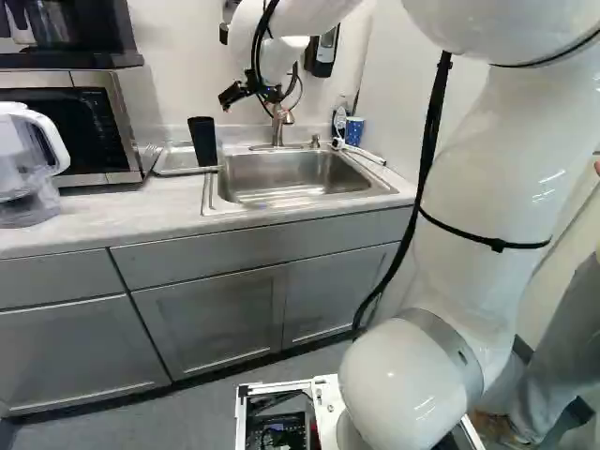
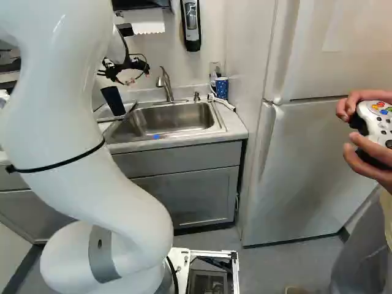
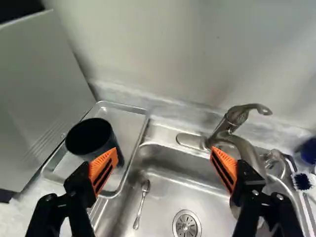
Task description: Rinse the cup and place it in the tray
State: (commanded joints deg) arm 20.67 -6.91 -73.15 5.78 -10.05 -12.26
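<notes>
in the tray (image 3: 126,121), the cup (image 3: 93,136) is partly hidden behind one of the spread, empty fingers (image 1: 231,95).

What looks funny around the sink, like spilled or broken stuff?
Just a spoon lying in the sink near the drain, maybe left behind. I see no spill or damage, and the black cup is in the tray.
</notes>
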